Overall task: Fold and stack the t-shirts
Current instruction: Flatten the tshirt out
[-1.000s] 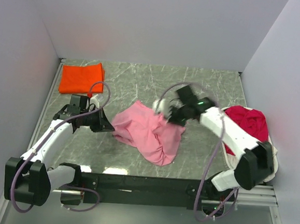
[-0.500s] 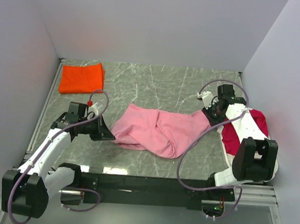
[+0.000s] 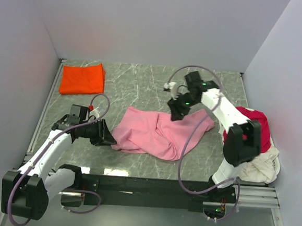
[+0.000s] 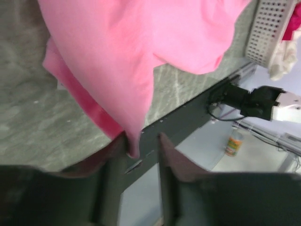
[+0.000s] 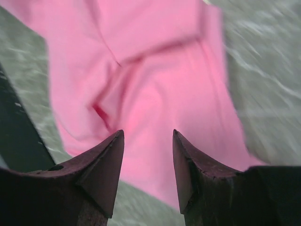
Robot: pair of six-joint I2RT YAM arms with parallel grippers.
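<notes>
The light pink t-shirt (image 3: 157,132) lies spread and wrinkled across the middle of the table. My left gripper (image 3: 107,136) sits at its left edge with jaws open; in the left wrist view a corner of the pink t-shirt (image 4: 131,70) hangs against the left finger of my left gripper (image 4: 143,139). My right gripper (image 3: 175,113) hovers open above the shirt's upper right part, with the pink t-shirt (image 5: 155,70) below my right gripper (image 5: 147,134) and nothing held. A folded orange-red t-shirt (image 3: 82,79) lies at the back left.
A white perforated basket (image 3: 274,160) at the right edge holds a crimson t-shirt (image 3: 255,124) and a cream one (image 3: 262,168). The same basket (image 4: 270,28) shows in the left wrist view. White walls close in the table on three sides.
Both grippers pulled the pink t-shirt out sideways, then opened. The right gripper let go of its right end and swung back left over the shirt; the left gripper stayed at the left edge.
</notes>
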